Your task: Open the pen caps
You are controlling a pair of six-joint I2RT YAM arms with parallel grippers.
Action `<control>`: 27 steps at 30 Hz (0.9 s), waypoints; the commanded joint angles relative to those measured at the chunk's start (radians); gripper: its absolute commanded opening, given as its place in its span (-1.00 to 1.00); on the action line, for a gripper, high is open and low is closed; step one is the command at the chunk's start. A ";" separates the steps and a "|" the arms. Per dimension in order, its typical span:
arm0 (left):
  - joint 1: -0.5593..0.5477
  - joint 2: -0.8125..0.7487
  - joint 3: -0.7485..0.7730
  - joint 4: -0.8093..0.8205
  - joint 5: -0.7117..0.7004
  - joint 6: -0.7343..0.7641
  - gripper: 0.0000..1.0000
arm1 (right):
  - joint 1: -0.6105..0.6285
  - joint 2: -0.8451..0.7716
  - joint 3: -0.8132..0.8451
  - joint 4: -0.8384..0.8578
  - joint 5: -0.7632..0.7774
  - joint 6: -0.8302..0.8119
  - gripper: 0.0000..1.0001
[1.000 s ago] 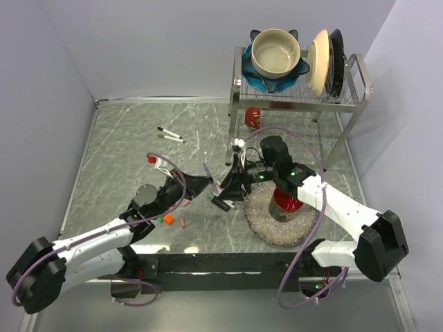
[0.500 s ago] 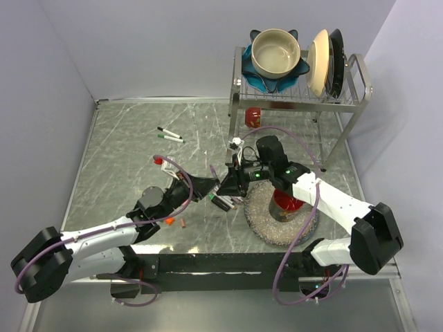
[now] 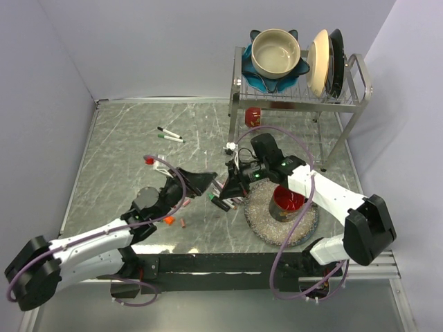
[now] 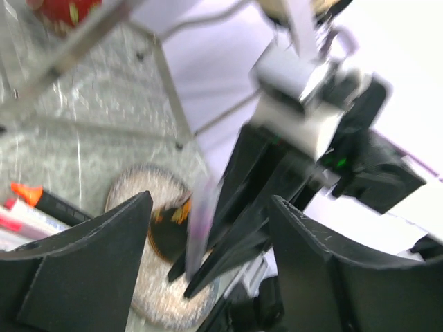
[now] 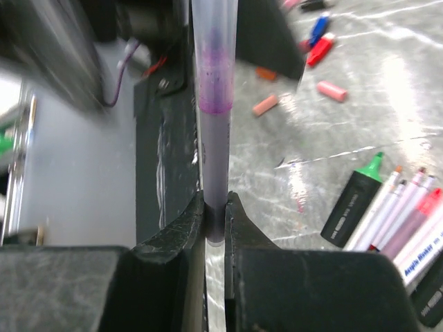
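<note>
Pinching purple pen [image 5: 213, 104]: right gripper [image 5: 214, 205] (jaws tight).

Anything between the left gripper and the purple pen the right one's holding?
Nothing visible. The right gripper clamps the purple pen at one end; the left gripper is open, facing its free end, with the gap between clear.

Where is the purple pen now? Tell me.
The purple pen is clamped between the fingers of the right gripper, centre of the right wrist view; a bundle of pens lies lower right.
</note>
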 commanded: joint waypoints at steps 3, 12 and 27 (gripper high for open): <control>-0.003 -0.083 0.051 -0.110 -0.102 0.039 0.46 | -0.008 0.034 0.069 -0.159 -0.120 -0.220 -1.00; -0.003 0.003 0.066 -0.063 -0.020 0.033 0.22 | -0.015 0.047 0.065 -0.142 -0.104 -0.197 -1.00; 0.001 -0.164 0.125 -0.344 -0.322 0.045 -0.99 | -0.005 0.108 0.082 -0.188 -0.083 -0.235 -1.00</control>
